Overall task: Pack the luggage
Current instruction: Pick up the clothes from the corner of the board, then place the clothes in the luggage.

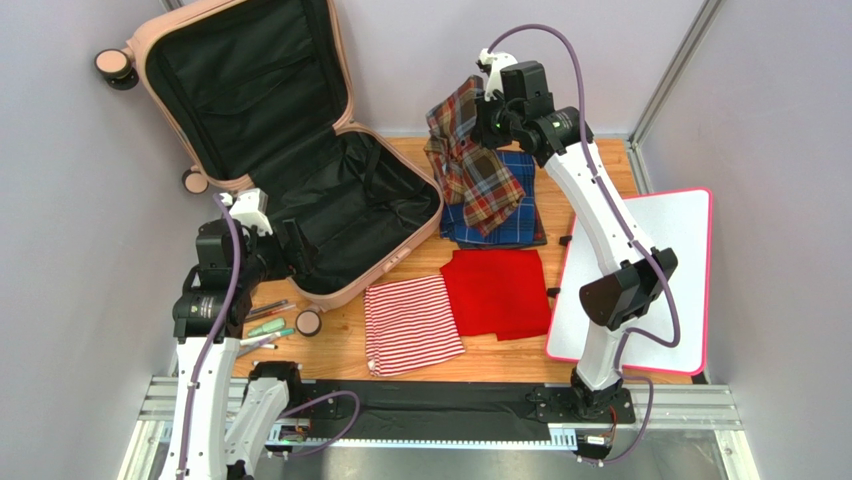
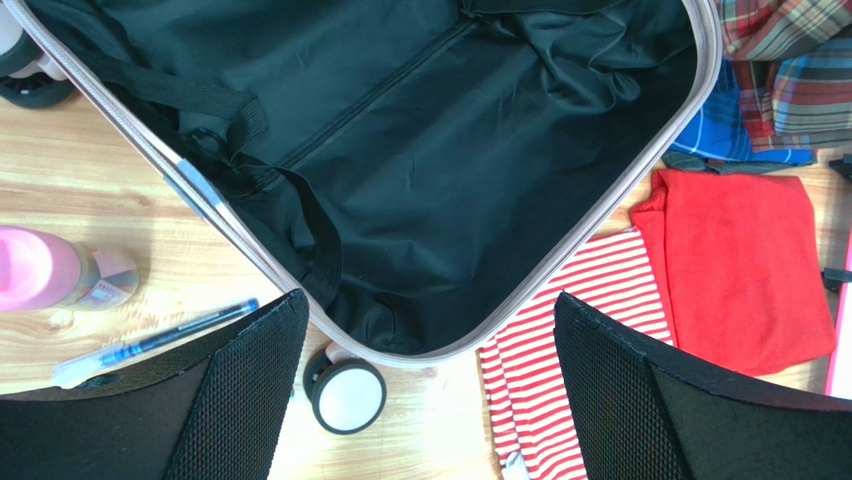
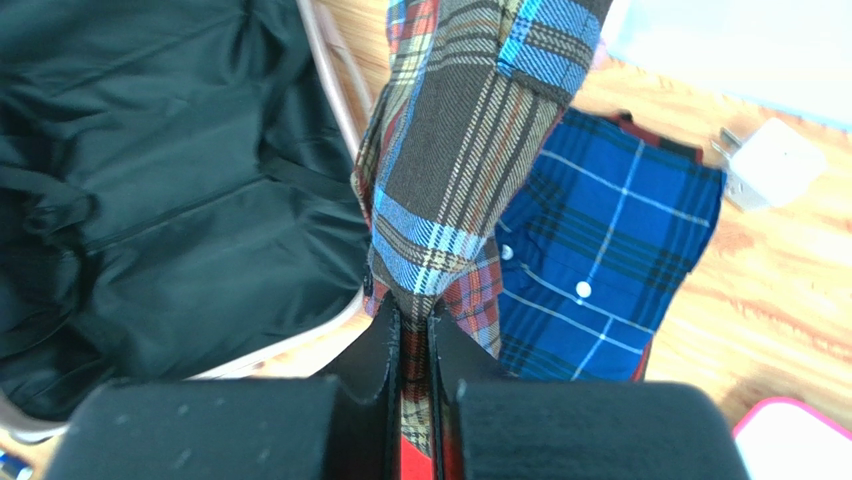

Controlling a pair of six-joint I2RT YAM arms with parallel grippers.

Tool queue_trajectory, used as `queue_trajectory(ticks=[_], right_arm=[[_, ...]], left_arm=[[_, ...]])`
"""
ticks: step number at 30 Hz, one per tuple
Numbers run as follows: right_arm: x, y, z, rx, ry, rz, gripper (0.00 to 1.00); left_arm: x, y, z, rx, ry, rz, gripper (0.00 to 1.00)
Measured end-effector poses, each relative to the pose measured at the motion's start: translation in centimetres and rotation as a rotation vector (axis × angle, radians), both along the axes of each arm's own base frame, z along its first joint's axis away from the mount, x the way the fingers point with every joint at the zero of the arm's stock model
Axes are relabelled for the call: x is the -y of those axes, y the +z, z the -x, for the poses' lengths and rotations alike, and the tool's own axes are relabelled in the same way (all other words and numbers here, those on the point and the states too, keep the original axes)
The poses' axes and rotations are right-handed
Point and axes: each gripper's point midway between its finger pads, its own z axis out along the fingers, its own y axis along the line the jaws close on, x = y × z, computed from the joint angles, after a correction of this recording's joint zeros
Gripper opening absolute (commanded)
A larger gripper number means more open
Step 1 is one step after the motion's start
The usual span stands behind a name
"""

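The luggage (image 1: 392,268), a pale pink hard-shell suitcase with black lining, lies open at the table's left, its lid leaning against the back wall. My right gripper (image 3: 413,322) is shut on a brown, red and blue plaid shirt (image 1: 470,150), which hangs lifted above a folded blue plaid shirt (image 1: 508,222) just right of the case. My left gripper (image 2: 430,305) is open and holds nothing; it hovers over the near corner of the luggage rim (image 2: 440,350), beside a caster wheel (image 2: 347,395).
A red-and-white striped cloth (image 1: 410,322) and a red cloth (image 1: 497,290) lie in front of the suitcase. Pens (image 1: 268,327) and a small pink bottle (image 2: 45,270) sit in front of the case's near-left corner. A white board with a pink rim (image 1: 650,275) lies at the right.
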Motion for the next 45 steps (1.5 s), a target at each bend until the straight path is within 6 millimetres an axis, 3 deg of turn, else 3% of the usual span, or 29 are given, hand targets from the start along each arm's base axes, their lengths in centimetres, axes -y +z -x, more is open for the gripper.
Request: queue_trajectory(ticks=[9,16,19,22,25,28,30,34,37,39,45], right_arm=[[-6.2,5.3,4.4,0.112,0.170,-0.038,0.00],[-12.8,7.2,8.4,0.137,0.370,-0.151,0.00],[-15.7,8.0,8.9,0.150,0.445,-0.242,0.00],[-19.1,7.7,8.1,0.142,0.507,-0.338,0.00],[-22.3,5.6,6.2,0.114,0.542,-0.406,0.00],[-25.0,1.6,3.8,0.067,0.543,-0.428,0.00],[-26.3,-2.2,2.2,0.019,0.527,-0.421,0.00],[-27.0,-10.7,-0.6,-0.090,0.456,-0.367,0.00],[-26.0,-15.2,-2.9,-0.115,0.370,-0.308,0.00],[-25.0,-16.6,-4.3,-0.102,0.318,-0.270,0.00],[-22.3,-16.7,-7.2,-0.030,0.227,-0.203,0.01]], left_arm=[[0.1,-0.4,-0.4,-0.022,-0.001,0.008,0.98],[0.0,-0.8,-0.6,-0.043,0.018,0.019,0.97],[-0.2,-0.8,-0.6,-0.043,0.029,0.018,0.97],[-0.3,-0.8,-0.6,-0.043,0.037,0.014,0.98],[-0.4,-0.8,-0.5,-0.044,0.045,0.013,0.98],[-0.4,-0.8,-0.4,-0.043,0.048,0.015,0.98],[-0.4,-0.7,-0.3,-0.041,0.051,0.020,0.98],[-0.4,-0.6,-0.3,-0.039,0.052,0.022,0.98],[-0.4,-0.9,-0.2,-0.054,0.052,0.021,0.98],[-0.4,-1.2,-0.1,-0.069,0.051,0.020,0.98],[-0.4,-1.9,-0.4,-0.097,0.052,0.020,0.98]])
